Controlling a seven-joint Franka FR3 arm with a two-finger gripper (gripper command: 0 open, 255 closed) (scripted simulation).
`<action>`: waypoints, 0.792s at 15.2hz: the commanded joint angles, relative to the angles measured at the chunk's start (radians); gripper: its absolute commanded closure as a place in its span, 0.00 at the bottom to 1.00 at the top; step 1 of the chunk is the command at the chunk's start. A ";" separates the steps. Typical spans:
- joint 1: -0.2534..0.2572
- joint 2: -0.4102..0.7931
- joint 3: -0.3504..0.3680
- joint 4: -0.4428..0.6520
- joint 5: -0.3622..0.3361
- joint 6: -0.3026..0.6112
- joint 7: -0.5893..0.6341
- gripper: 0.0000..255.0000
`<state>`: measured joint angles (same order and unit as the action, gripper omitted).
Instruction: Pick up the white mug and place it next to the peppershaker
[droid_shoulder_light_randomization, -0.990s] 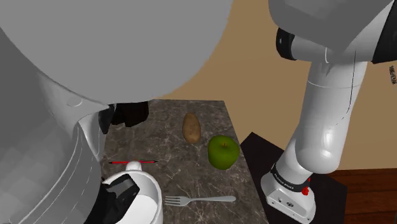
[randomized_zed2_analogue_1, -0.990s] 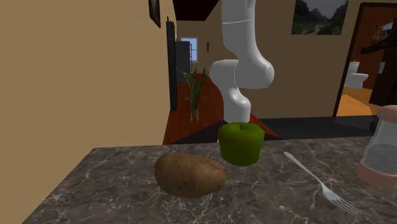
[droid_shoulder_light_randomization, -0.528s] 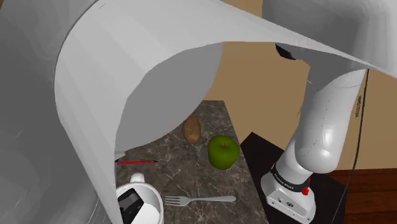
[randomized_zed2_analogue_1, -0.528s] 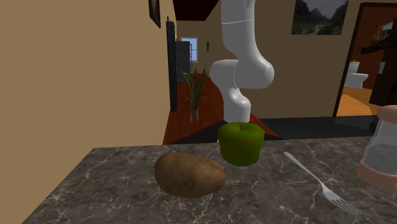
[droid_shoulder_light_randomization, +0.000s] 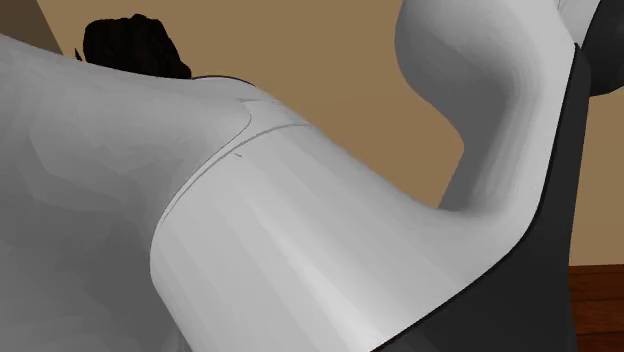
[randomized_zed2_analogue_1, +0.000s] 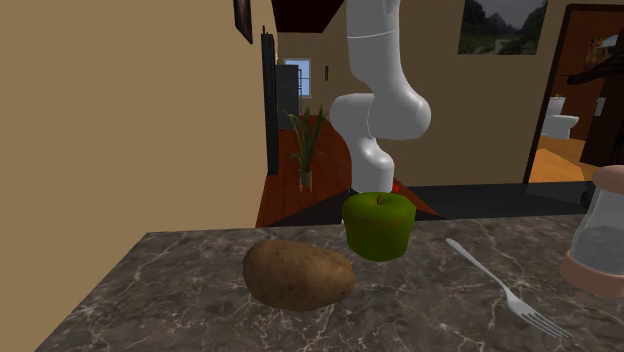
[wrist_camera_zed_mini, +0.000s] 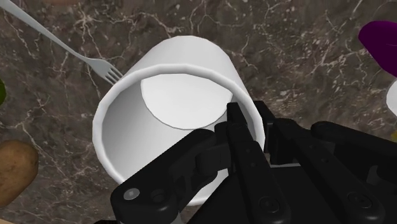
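The gripper (wrist_camera_zed_mini: 250, 118) is clamped on the rim of the white mug (wrist_camera_zed_mini: 159, 137), one finger inside, over the surface (wrist_camera_zed_mini: 299, 44) near the fork (wrist_camera_zed_mini: 63, 48). The arm (droid_shoulder_light_randomization: 300, 230) has just swung across the shoulder view, which suggests the carry toward the peppershaker (randomized_zed2_analogue_1: 603, 232) has begun.

You're working in a home, at what looks like a kitchen spot: a dark marbled stone counter (randomized_zed2_analogue_1: 180, 290) carries a potato (randomized_zed2_analogue_1: 298, 273), a green apple (randomized_zed2_analogue_1: 378, 226), a fork (randomized_zed2_analogue_1: 500, 290) and a shaker (randomized_zed2_analogue_1: 600, 235). Behind it you see tan walls, a wooden floor, a potted plant (randomized_zed2_analogue_1: 306, 150), a framed landscape picture (randomized_zed2_analogue_1: 497, 25) and a doorway onto a toilet (randomized_zed2_analogue_1: 563, 125).
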<state>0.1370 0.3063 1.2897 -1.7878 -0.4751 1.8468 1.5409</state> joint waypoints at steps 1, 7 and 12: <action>0.006 0.008 -0.008 -0.019 -0.011 0.021 0.011 1.00; 0.027 0.038 -0.038 -0.073 -0.050 0.084 0.044 1.00; 0.052 0.067 -0.070 -0.112 -0.088 0.132 0.074 1.00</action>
<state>0.1844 0.3674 1.2269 -1.8903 -0.5539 1.9670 1.6090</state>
